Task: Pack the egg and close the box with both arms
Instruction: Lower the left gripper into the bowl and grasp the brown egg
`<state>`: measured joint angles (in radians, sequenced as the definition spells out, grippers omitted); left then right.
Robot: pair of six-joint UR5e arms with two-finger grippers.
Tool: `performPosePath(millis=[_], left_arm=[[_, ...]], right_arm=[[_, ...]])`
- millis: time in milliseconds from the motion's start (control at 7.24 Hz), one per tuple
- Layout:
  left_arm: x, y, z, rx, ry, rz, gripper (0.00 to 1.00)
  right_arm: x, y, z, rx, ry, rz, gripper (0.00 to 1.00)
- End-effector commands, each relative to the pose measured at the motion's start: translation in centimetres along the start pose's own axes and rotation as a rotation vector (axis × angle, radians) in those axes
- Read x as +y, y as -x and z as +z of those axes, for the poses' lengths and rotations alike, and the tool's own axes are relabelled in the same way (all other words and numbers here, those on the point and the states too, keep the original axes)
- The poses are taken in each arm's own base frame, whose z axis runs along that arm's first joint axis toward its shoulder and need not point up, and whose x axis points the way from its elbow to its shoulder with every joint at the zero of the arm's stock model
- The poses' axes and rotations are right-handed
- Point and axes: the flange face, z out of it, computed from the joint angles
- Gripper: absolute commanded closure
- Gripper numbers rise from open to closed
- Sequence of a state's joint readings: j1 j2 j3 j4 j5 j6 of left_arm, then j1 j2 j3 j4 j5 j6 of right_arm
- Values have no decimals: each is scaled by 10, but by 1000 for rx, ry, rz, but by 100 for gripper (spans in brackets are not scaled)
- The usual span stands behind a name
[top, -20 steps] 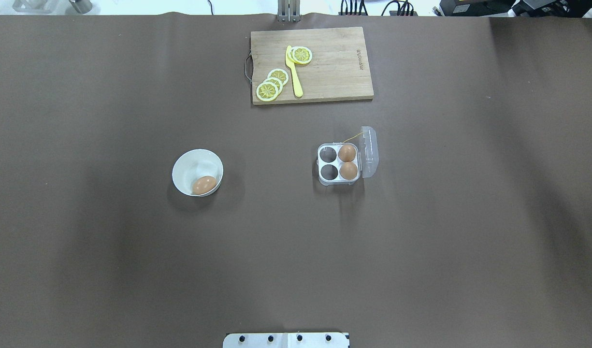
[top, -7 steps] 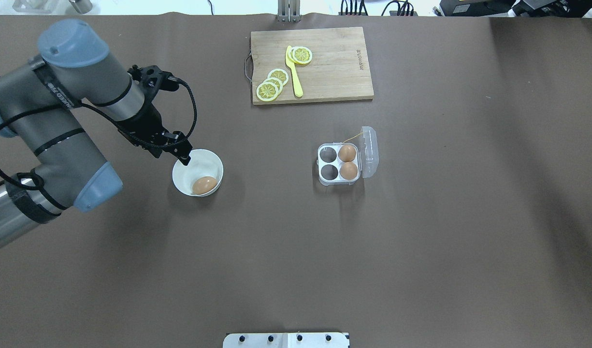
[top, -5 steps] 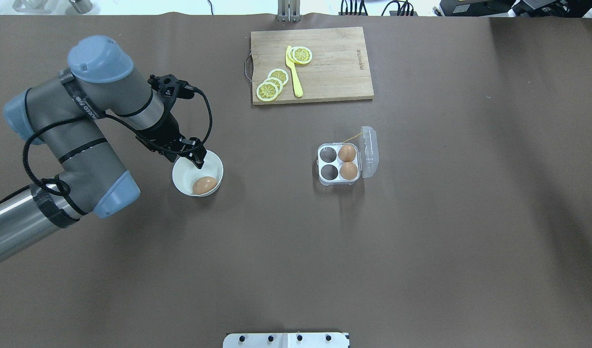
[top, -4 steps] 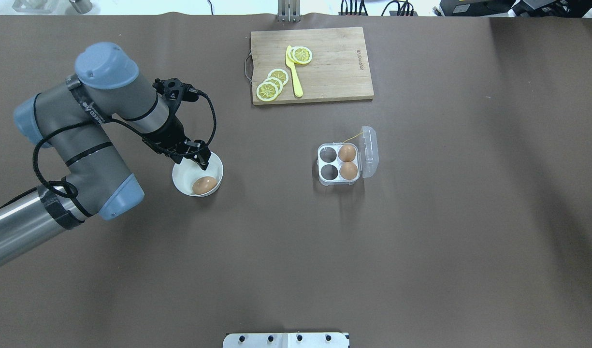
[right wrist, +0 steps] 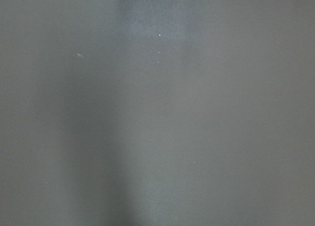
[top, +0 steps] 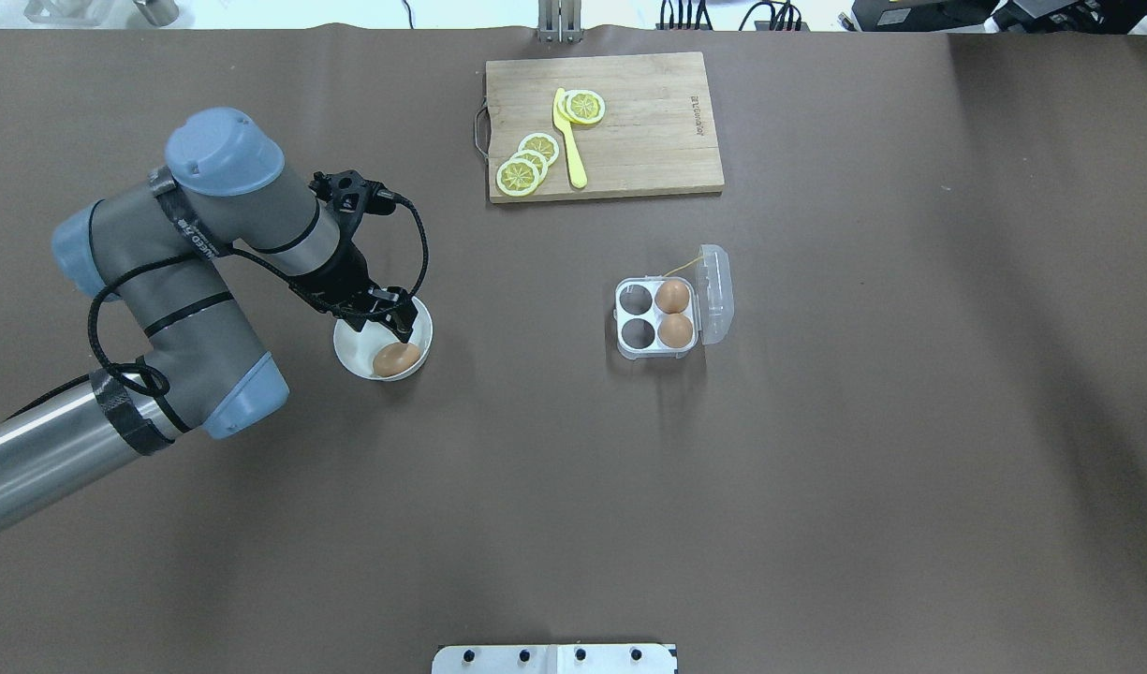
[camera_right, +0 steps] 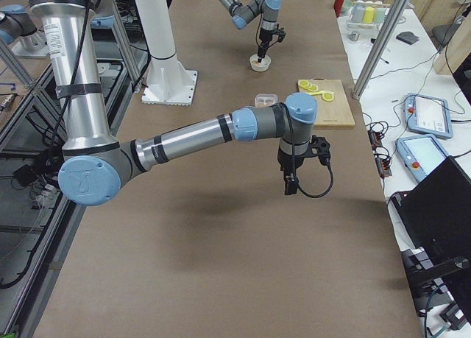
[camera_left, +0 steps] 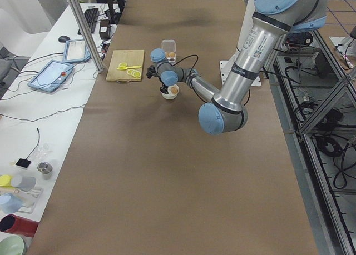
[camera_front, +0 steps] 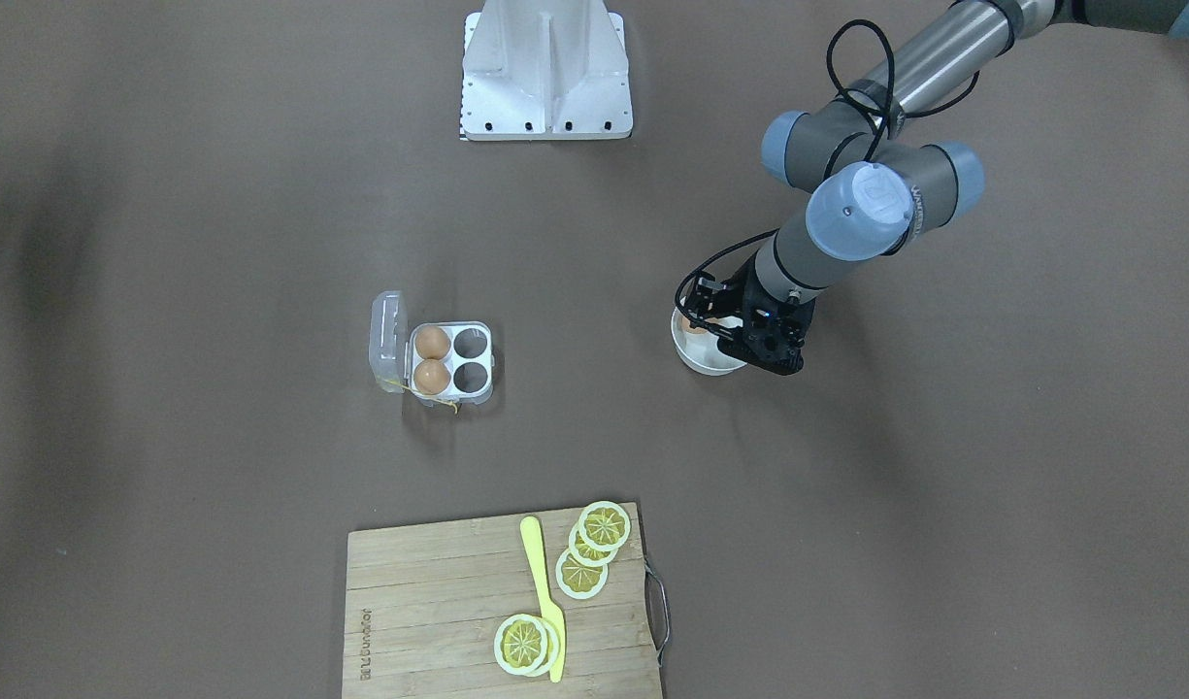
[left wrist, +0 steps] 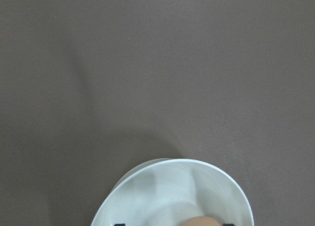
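A tan-brown egg (top: 396,358) lies in a white bowl (top: 352,351) left of the middle. My left gripper (top: 386,329) hangs open over the bowl, just behind the egg. In the left wrist view the egg's top (left wrist: 204,221) shows between two wide-apart fingertips (left wrist: 118,224). The clear box (top: 629,316) stands right of the middle with its lid (top: 715,295) open and two eggs (top: 673,313) in its right-hand cups. My right gripper (camera_right: 289,185) shows only in the exterior right view, above bare cloth; I cannot tell whether it is open.
A wooden cutting board (top: 648,140) with lemon slices (top: 526,167) and a yellow knife (top: 570,150) lies at the far edge. The white stand's base (top: 554,658) is at the near edge. Brown cloth covers the table.
My left arm came in from the left, moved right over the bowl and lowered its open gripper towards the egg. The box and eggs have not moved.
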<state>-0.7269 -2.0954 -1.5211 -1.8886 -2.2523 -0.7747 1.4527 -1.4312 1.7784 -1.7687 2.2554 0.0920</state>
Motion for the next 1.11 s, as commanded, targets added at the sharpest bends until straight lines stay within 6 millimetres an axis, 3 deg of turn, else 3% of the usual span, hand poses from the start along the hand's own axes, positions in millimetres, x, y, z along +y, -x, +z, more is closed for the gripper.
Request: performPosePath(millis=[0,967], left_arm=[[2,1,3,2,9,-1,30],[13,-11,22,0,39,26,35]], right_arm=[[0,0,0,-1,0,0,0],[0,-1,1,1,3,4,0]])
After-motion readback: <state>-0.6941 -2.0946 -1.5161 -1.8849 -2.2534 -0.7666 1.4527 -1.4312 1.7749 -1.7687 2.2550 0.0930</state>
